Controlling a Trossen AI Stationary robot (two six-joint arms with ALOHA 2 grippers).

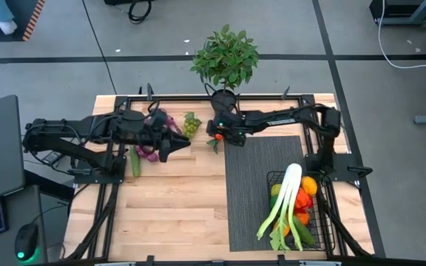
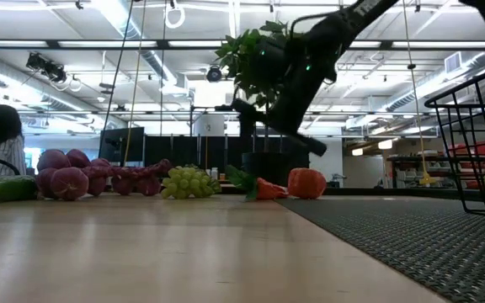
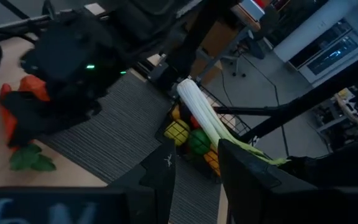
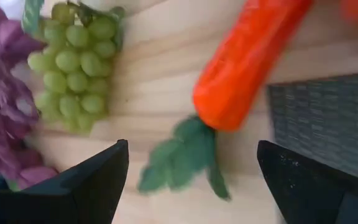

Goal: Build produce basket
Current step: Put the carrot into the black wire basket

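High view shows me that the basket (image 1: 324, 238) sits at the near right corner of the table (image 1: 176, 222), on the ribbed mat (image 1: 250, 185), and it is already partly filled: the leek (image 1: 283, 203) lies across it with its white end sticking out over the rim, and under it I see some orange, red, yellow and green pieces (I cannot name each one).

What is left stays along the far edge of the table. The purple onions (image 1: 161, 133) and the green grapes (image 1: 191, 124) lie there side by side, a cucumber (image 1: 134, 162) is near the left edge, and the carrot (image 1: 217, 140) with its green top lies just beside the far left corner of the mat. In the low view there is also one more orange-red piece (image 2: 307, 182) next to the carrot.

My right gripper (image 4: 191, 174) hangs directly over the carrot with the fingers spread wide on both sides of it, holding nothing yet. My left gripper (image 3: 194, 177) waits above the purple onions, fingers partly apart and nothing between them.

I judge the task about half done; the carrot seems the next piece to carry
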